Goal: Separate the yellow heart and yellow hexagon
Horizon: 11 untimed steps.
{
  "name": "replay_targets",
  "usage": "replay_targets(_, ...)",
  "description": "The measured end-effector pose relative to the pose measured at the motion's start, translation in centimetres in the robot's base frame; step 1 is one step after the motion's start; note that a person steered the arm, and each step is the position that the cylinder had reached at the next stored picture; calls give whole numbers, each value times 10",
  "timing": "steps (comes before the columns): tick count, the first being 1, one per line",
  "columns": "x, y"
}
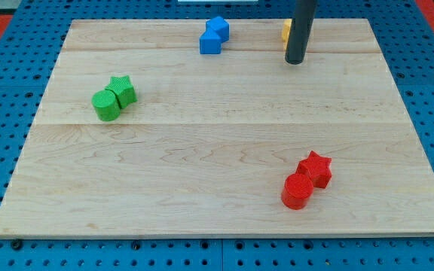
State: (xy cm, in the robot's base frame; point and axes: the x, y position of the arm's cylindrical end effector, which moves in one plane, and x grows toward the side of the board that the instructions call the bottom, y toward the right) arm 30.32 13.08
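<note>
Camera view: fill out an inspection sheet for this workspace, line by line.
Surface: pale wooden board, flat, no marks seen.
Job's things: only a sliver of a yellow block shows at the view's top, mostly hidden behind the rod; its shape and a second yellow block cannot be made out.
Clutter: two blue blocks touching at the top; green star against green cylinder at the left; red star against red cylinder at the lower right.
Grippers: the right one, the black rod, is in view; my tip sits just below and right of the yellow block.
Cables: nothing seen.
Surroundings: blue pegboard around the board; a red area in the top corners.
</note>
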Motion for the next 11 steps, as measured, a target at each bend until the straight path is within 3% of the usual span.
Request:
replay_targets(4,4,18)
replay_targets(5,-51,82)
replay_targets(6,-91,55)
replay_targets(7,-87,18)
replay_targets(8,-87,39)
replay_targets(9,-47,19)
replay_targets(10,-35,23)
replay_targets(11,-22,69)
